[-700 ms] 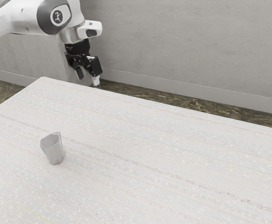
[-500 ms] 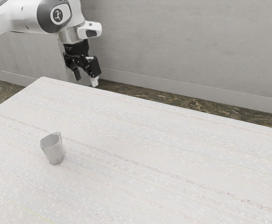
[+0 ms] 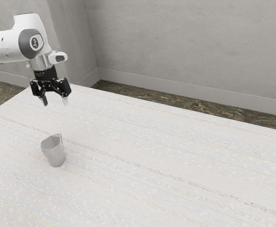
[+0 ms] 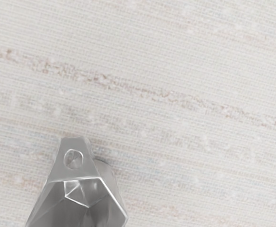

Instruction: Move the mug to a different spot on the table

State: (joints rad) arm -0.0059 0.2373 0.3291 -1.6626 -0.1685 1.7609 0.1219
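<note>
- Here's the table (image 3: 185, 161), a broad pale slab with faint streaks running across it. It takes up most of the exterior view, and the wrist view looks down on the same streaky surface (image 4: 175, 71).
- Behind it stands a plain grey wall (image 3: 190, 42) with a light skirting board along its foot.
- Between the wall and the table's far edge there's a strip of dark, mottled floor (image 3: 185, 101).
- The white arm (image 3: 14, 45) reaches in from the exterior view's upper left, wrist pointing downward.
- The black hand (image 3: 55, 101) hangs in the air over the table's left part in the exterior view. Its two fingers are spread wide and there's nothing between them.
- And the mug (image 3: 53, 150): small, grey, faceted, standing upright on the table near the exterior view's left. It sits below the hand and well apart from it, touched by nothing.
- In the wrist view the mug (image 4: 78, 198) shows from above, with shiny angular facets and a small ring-shaped mark near its tip. I can't tell whether that mark is a handle.
</note>
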